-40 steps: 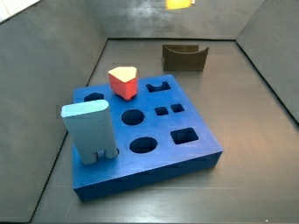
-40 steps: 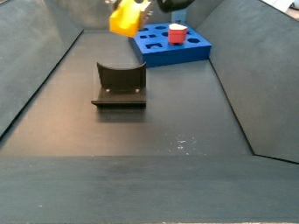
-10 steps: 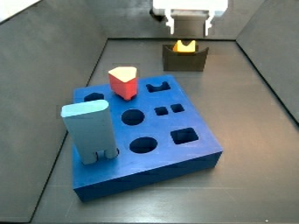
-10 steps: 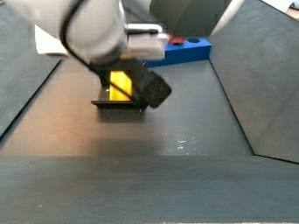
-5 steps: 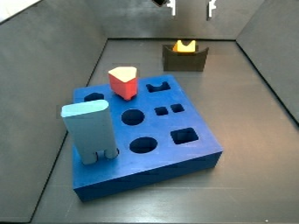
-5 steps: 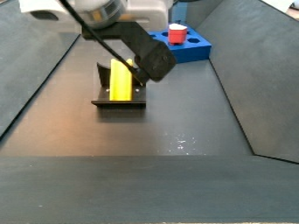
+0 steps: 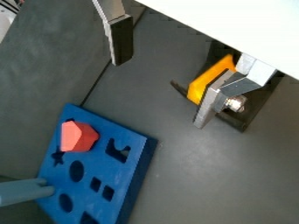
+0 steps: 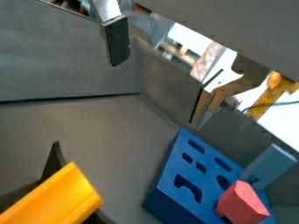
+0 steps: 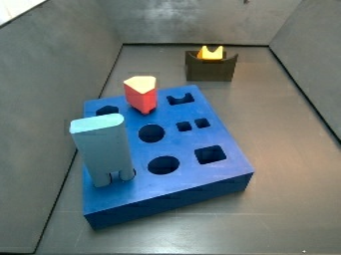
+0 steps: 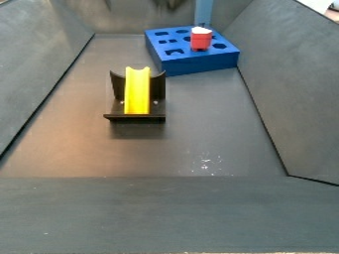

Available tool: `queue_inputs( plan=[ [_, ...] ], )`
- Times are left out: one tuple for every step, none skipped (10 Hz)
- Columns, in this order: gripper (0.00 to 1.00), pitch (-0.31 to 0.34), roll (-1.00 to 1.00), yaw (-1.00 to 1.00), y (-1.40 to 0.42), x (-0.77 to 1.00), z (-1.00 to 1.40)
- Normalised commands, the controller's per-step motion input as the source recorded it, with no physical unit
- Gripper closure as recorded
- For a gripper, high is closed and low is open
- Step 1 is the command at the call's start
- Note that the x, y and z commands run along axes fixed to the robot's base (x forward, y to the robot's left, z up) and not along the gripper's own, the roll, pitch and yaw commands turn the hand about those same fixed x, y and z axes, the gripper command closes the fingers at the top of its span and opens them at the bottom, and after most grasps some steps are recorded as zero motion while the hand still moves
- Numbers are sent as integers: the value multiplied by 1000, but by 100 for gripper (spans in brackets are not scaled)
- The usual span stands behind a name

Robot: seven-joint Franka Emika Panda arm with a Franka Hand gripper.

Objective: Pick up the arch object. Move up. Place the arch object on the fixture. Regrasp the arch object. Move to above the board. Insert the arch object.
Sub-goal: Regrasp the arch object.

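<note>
In both wrist views the gripper [image 7: 176, 66] hangs clear above the floor with its two silver fingers [image 7: 118, 35] spread wide and nothing between the dark pads; neither side view shows it, so it stands high over the bin. The arch object [image 10: 137, 91] lies in the fixture [image 10: 135, 117], resting in the U-shaped recess with its long axis running along the recess, from the near end of the fixture toward the far end as that side view sees it. In a side view from the opposite end, only its notched end shows above the fixture's top [image 9: 209, 52]. The fixture sits on the floor well apart from the board [image 10: 195, 53], which lies near the far right corner of the floor there, with the red-topped peg [image 10: 200, 38] standing in it; the tall light-blue block [image 9: 102, 146] stands at the board's corner nearest the opposite camera. In a wrist view the yellow-orange block [image 7: 212, 77] appears just beside one finger and partly behind it, not between the two, so the piece lies off to that finger's side and below the open gap. My judgement is that the regrasp turns on this offset: the gap has to be brought over the block and the fingers set across its narrow width, square to the long axis, before descending. Whether the fingers already stand square to that axis I cannot tell from these views.
</note>
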Motion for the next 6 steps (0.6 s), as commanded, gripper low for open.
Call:
queue_inputs(
  plan=[
    [0,19,1000,18,-47,-26,1],
    [0,20,1000,18,-28,-12,15],
    [0,18,1000,18,-30,-22,29],
    [0,13,1000,19,-31,-31,20],
    [0,6,1000,19,-30,-41,13],
    [0,1,1000,20,-24,-46,11]
  ],
)
